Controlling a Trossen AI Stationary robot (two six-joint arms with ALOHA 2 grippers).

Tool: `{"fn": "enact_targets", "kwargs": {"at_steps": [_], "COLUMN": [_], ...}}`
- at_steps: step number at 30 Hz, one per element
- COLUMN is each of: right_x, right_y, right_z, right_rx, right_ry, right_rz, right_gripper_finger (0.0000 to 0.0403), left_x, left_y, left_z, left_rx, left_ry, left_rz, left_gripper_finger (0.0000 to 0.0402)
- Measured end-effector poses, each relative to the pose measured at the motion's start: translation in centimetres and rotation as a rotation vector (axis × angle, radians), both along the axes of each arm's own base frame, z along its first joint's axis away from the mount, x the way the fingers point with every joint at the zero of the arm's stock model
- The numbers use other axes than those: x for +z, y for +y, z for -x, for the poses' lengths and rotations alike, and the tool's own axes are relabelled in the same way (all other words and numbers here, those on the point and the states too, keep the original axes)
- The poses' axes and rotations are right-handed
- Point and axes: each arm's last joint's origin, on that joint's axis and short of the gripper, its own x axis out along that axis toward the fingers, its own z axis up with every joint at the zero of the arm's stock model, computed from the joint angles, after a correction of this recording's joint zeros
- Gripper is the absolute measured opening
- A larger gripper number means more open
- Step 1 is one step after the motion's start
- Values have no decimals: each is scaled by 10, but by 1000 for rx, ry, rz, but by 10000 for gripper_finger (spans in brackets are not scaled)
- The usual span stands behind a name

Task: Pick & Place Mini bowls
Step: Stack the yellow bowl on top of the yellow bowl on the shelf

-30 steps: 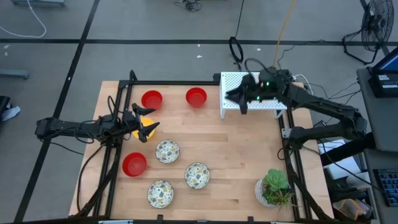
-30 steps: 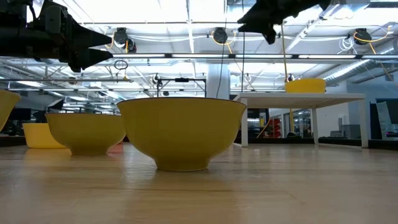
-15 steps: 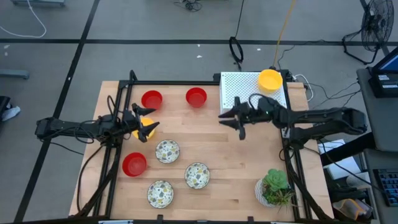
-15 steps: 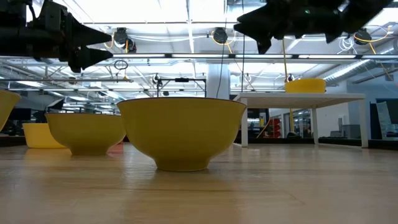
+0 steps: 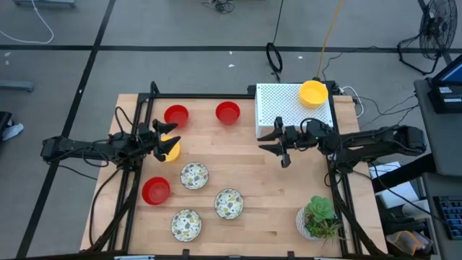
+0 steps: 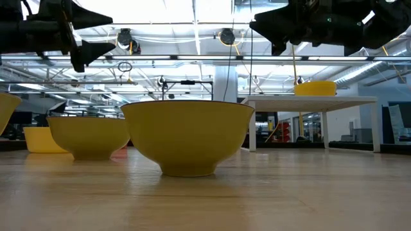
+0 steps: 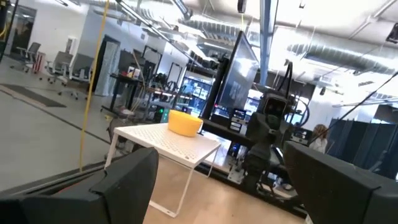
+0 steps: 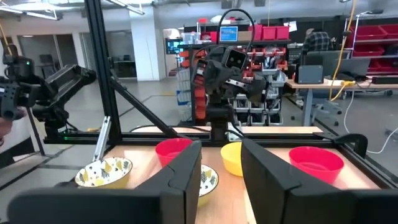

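Observation:
A yellow mini bowl (image 5: 313, 92) stands on the white perforated rack (image 5: 285, 108), also in the left wrist view (image 7: 185, 122). On the table are another yellow bowl (image 5: 171, 151), three red bowls (image 5: 176, 115) (image 5: 228, 113) (image 5: 156, 191) and three speckled bowls (image 5: 194, 175) (image 5: 229, 204) (image 5: 186, 224). My left gripper (image 5: 167, 139) hovers open high above the yellow bowl on the table. My right gripper (image 5: 278, 146) is open and empty, in the air beside the rack's near-left corner, pointing toward the table's left.
A white pot with a green plant (image 5: 317, 219) stands at the near right corner. The rack fills the far right corner. Bare wood lies in the table's middle and right (image 5: 281, 188). A dark frame (image 5: 137, 137) runs along the table's edges.
My right gripper has drawn back from above the rack toward the table's near edge and lower; the yellow bowl, which the arm hid before, now shows standing on the rack. My left gripper has risen slightly above the yellow bowl on the table.

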Motion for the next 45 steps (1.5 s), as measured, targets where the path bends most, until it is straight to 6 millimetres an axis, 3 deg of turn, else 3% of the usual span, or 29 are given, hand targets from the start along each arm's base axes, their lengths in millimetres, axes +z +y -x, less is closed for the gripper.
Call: {"fn": "enact_targets", "kwargs": {"at_steps": [25,38,45], "right_x": [3,3,3], "right_y": [0,0,0], "right_z": [0,0,0], "right_rx": [0,0,0], "right_ry": [-37,-35,-34], "right_rz": [7,7,3], "right_gripper_finger": [100,100,100], "left_x": [0,5,-2], "left_y": [-2,1,2], "left_z": [-1,2,-9], "left_rx": [-62,-10,53], "left_ry": [5,-113,57], "left_rz": [-14,166,159], "left_gripper_finger": [349,349,349]}}
